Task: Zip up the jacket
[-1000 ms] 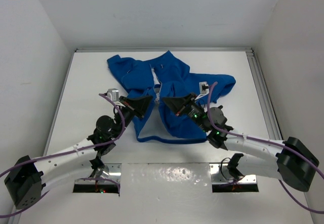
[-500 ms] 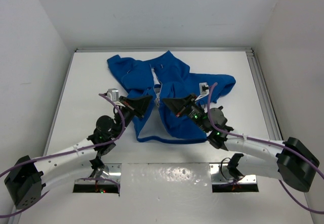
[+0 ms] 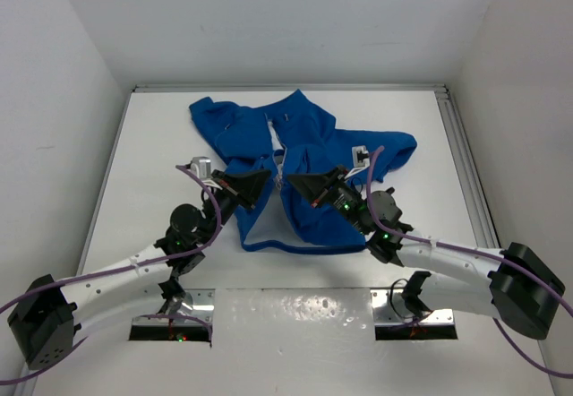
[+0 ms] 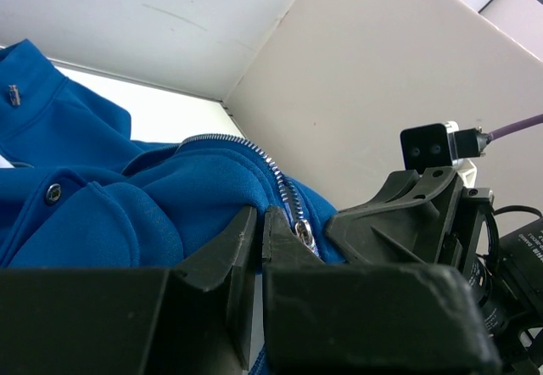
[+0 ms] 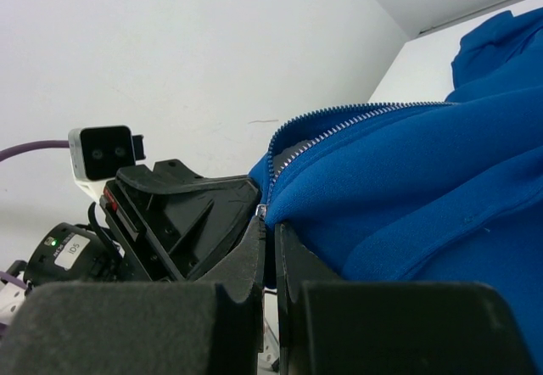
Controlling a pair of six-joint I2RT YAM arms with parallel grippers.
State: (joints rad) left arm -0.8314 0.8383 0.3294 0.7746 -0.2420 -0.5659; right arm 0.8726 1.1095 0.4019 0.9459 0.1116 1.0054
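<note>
White counter (image 3: 161,154) carries blue jacket (image 3: 309,141), far-centre, front open. Soft, light and floppy; it will bunch if slack. Hold the front edges beside the zipper (image 4: 282,184) and keep them taut. Left tool (image 4: 261,220) is nearly closed and right tool (image 5: 268,226) fully closed, each apparently pinching an edge.

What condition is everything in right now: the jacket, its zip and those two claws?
jacket: rumpled on the table, front gaping near the hem.
zipper: not done up, teeth bare.
left claw: nearly shut, pinching the jacket's front edge.
right claw: shut, pinching the opposite front edge.
</note>
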